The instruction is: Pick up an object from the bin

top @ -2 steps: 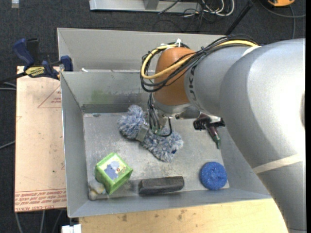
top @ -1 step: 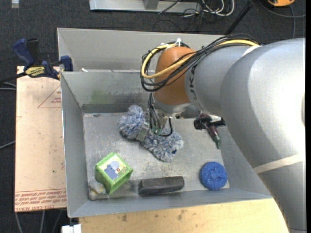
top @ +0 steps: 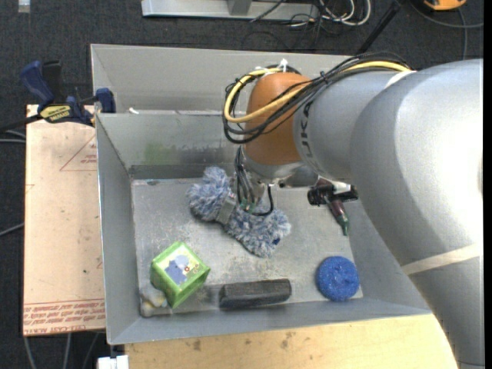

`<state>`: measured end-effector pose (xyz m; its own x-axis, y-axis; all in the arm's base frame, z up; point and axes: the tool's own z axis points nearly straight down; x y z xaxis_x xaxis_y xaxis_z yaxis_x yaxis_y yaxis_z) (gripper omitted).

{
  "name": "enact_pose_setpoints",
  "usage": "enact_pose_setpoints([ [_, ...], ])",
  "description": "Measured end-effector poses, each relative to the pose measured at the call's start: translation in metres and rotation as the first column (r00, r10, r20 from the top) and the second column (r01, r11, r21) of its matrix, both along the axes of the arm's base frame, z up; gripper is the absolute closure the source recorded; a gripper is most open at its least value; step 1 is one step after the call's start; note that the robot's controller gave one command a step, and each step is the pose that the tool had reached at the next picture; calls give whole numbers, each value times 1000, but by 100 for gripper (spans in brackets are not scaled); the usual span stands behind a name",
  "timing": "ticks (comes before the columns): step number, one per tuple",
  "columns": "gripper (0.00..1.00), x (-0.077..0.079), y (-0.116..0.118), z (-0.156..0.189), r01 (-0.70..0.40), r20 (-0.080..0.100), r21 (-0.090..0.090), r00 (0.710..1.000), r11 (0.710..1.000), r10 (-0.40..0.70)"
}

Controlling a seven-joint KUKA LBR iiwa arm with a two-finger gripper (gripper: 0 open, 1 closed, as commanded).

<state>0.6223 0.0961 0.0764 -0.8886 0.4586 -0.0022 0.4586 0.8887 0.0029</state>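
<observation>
Hovering low in the middle of the bin [top: 115, 206], the hand [top: 247, 200] sits at the narrow waist of a shaggy blue-and-white tufted thing [top: 263, 233], so I judge this the grasping step. Whether the hand is apart or together I cannot tell among the tufts. The next move calls for a firm close on that waist and a straight lift, clear of the green cube [top: 179, 271], dark grey block [top: 255, 293] and blue ball [top: 337, 277] along the near wall; the thing looks soft, two fluffy lobes likely to sag.
</observation>
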Motion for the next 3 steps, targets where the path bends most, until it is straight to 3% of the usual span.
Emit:
enact_pose_setpoints([
  [3, 100, -1, 0, 26, -2, -7, -1, 1000, 1000, 2],
])
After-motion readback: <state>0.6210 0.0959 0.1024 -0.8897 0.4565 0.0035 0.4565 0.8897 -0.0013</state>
